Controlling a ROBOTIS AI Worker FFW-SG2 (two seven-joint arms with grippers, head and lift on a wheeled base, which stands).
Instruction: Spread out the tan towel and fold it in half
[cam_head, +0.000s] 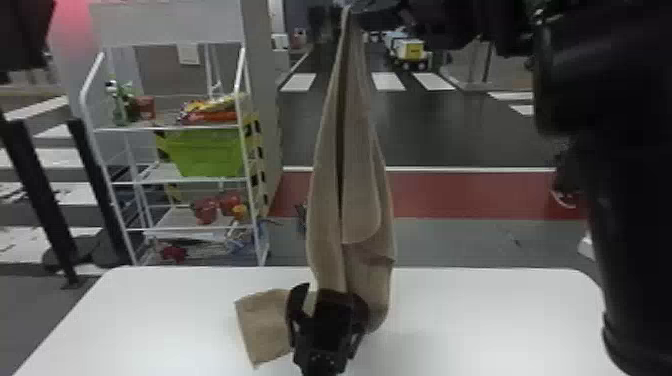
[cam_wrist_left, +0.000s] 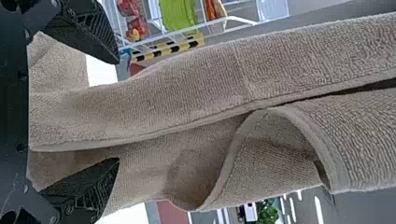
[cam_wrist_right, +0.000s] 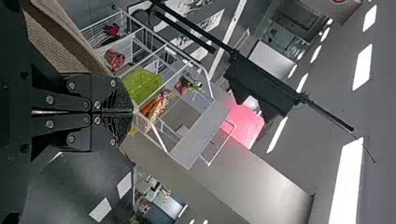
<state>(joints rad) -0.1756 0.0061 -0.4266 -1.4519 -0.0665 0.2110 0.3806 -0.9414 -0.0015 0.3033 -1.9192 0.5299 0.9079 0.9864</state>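
White wire rack (cam_head: 170, 128) with shelves stands at the far left, carrying a bright green plastic bin (cam_head: 207, 154) on a middle shelf; what the bin contains, I cannot tell. Above it sit red and yellow packets (cam_head: 212, 111), a reddish-brown pot (cam_head: 145, 106) and a leafy green plant (cam_head: 120, 112); below it are rounded red items (cam_head: 205, 210). Yellow-and-black striping (cam_head: 256, 155) runs beside the rack's right side.

Nearer, a smooth white table (cam_head: 175, 325) has a straight far edge and rounded far corners, its surface extending left and right of the tan towel (cam_head: 325, 215). Beyond it lie a red floor strip (cam_head: 475, 195) and a dark roadway (cam_head: 450, 130).

The right gripper (cam_head: 367, 7), high above the table, has its fingers pressed together on the towel's top end. The cloth hangs in long, narrow, overlapping folds, looped terry with a flatter hem and curled edges. Low near the table, the left gripper (cam_head: 330, 294) has its fingers set wide on either side of the cloth, and a square-cornered flap juts out to its left.
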